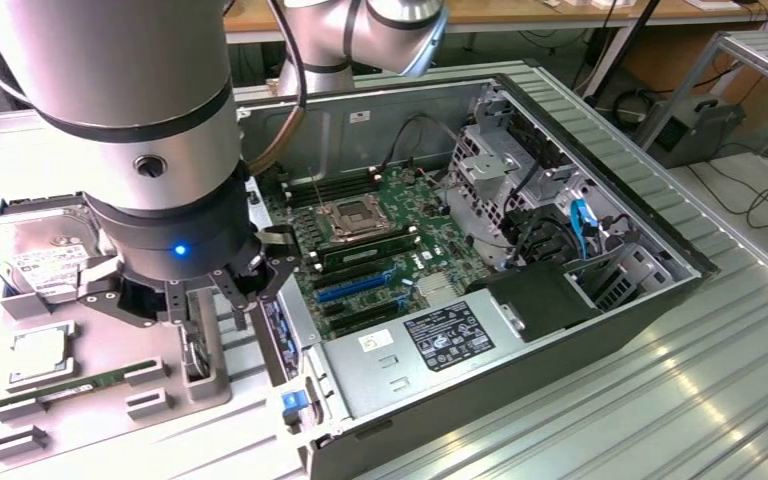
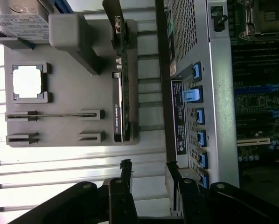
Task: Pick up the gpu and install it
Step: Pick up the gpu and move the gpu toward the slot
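The gpu (image 2: pixel 120 93) stands on its edge in a slot of the grey holder tray (image 2: pixel 69 126), showing its thin black side. In the exterior view the gpu (image 1: pixel 196 352) is a dark upright strip, largely covered by my arm. My gripper (image 2: pixel 149 184) hovers above the tray with its two black fingers (image 2: pixel 124 186) spread apart and nothing between them. It is open and apart from the card, between the tray and the case's rear wall. In the exterior view the gripper (image 1: pixel 231 325) hangs just over the tray's edge nearest the case.
On the tray are also a silver hard drive (image 1: pixel 31 250), a square processor chip (image 2: pixel 27 81) and a narrow RAM stick (image 2: pixel 51 114). The opened computer case (image 1: pixel 651 230) lies beside the tray, its motherboard (image 1: pixel 371 250) with blue slots (image 1: pixel 351 285) exposed. Blue latches (image 2: pixel 198 116) line the case's rear wall.
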Robot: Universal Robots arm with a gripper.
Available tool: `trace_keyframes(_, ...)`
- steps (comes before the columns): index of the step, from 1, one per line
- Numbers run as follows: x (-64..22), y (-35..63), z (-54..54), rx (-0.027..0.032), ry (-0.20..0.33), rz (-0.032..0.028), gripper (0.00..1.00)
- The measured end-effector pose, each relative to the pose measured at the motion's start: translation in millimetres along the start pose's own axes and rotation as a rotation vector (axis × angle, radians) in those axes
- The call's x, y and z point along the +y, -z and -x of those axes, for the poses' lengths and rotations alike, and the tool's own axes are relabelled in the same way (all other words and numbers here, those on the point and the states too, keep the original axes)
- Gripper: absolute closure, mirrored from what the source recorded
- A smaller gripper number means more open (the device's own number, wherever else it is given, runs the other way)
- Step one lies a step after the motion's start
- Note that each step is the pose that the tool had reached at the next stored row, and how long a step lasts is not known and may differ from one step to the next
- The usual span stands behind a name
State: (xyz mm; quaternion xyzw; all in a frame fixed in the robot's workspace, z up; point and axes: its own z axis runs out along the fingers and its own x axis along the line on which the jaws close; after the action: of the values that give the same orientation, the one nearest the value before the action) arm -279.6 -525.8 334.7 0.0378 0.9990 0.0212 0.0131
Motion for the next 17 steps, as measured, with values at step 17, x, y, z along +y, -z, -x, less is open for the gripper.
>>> trace_keyframes(17,33.9,-2.9,-2.6,0.0,0.0,0.0,0.58)
